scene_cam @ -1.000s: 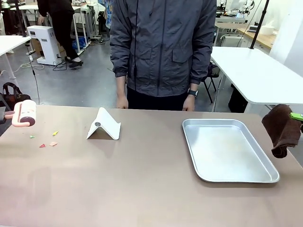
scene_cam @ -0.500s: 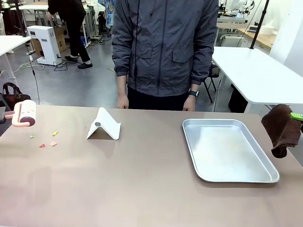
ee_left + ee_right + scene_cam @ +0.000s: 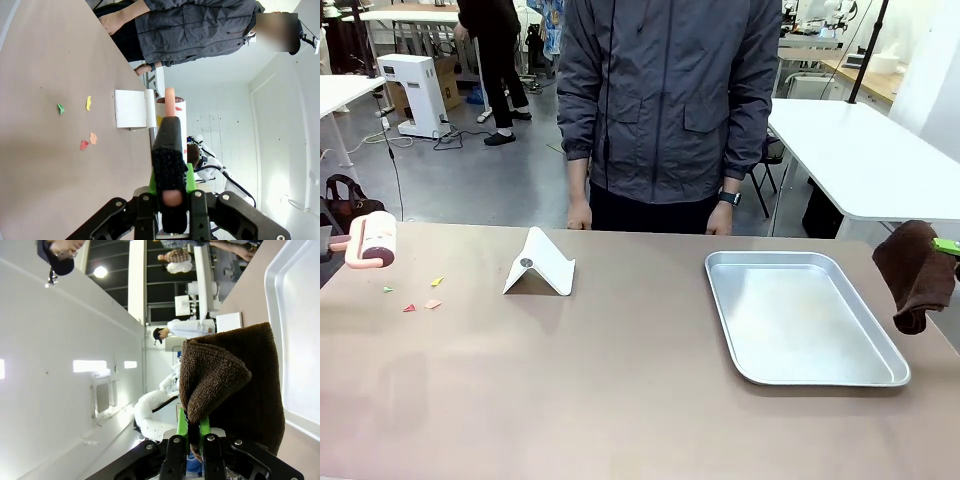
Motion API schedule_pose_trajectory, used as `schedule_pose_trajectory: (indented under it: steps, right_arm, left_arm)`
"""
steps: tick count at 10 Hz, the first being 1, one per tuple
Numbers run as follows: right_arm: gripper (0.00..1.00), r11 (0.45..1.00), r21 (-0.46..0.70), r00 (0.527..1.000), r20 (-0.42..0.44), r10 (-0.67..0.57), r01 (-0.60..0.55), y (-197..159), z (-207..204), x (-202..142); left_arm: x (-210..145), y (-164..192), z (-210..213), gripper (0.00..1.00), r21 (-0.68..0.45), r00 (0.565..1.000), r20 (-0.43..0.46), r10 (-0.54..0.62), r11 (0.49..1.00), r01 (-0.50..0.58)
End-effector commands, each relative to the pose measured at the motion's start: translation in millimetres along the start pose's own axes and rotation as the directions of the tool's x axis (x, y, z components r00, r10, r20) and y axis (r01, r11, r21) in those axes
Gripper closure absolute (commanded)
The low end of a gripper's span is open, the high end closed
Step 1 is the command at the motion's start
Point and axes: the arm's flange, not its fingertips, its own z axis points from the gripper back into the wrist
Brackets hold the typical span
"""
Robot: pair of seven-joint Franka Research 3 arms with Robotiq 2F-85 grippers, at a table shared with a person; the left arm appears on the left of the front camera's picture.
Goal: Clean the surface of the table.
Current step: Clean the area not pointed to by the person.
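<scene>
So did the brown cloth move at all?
No. The brown cloth hangs in the same spot as before, just off the right side of the metal tray, pinched in the right gripper.

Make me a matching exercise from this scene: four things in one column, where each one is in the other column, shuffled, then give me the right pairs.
Things
1. lint roller
2. brown cloth
3. metal tray
4. paper scraps

Places
A. lying flat on the right half of the table
B. hanging in the air at the right edge of the front view
C. scattered on the table near its left end
D. up in the air at the far left of the front view

Pairs: 1-D, 2-B, 3-A, 4-C
</scene>
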Motion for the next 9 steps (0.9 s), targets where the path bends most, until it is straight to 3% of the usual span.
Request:
schedule_pose_trajectory:
  steps: [1, 3, 6, 9]
  right_arm:
    - [0.9, 1.0, 0.019, 1.0, 0.004, -0.016, 0.016, 6, 1, 2]
    - [0.9, 1.0, 0.019, 1.0, 0.004, -0.016, 0.016, 6, 1, 2]
    - [0.9, 1.0, 0.019, 1.0, 0.004, -0.016, 0.016, 6, 1, 2]
    - [0.9, 1.0, 0.019, 1.0, 0.004, -0.016, 0.016, 6, 1, 2]
  left_arm:
    - [-1, -10, -9, 0.78, 0.103, 1.0, -0.018, -0.008, 0.995, 0.01]
    - [-2, -26, -10, 0.78, 0.272, 1.0, 0.008, 0.025, 0.962, -0.026]
    - [-3, -44, 18, 0.78, 0.387, 0.988, 0.152, 0.033, 0.918, -0.09]
    - [-8, -41, 28, 0.78, 0.489, 0.991, 0.129, 0.021, 0.868, -0.082]
